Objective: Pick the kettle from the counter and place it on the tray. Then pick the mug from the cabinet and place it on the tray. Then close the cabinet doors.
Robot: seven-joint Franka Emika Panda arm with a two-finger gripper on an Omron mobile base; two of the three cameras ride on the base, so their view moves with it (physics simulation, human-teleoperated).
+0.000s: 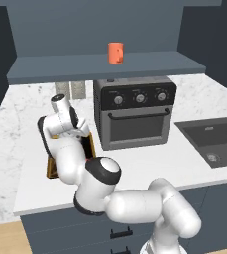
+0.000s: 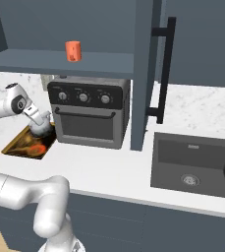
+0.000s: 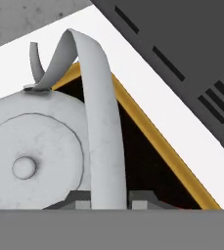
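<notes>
Pincer (image 3: pixel 110 199): astride kettle (image 3: pixel 33 146) handle, grip unclear | kettle upright on tray (image 3: pixel 147 127)

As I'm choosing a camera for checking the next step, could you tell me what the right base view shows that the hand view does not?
The right base view adds the mug on the cabinet shelf, an open cabinet door and the sink. The hand view adds the kettle lid's knob, seen close up. Both share the kettle over the tray, beside the oven.
</notes>
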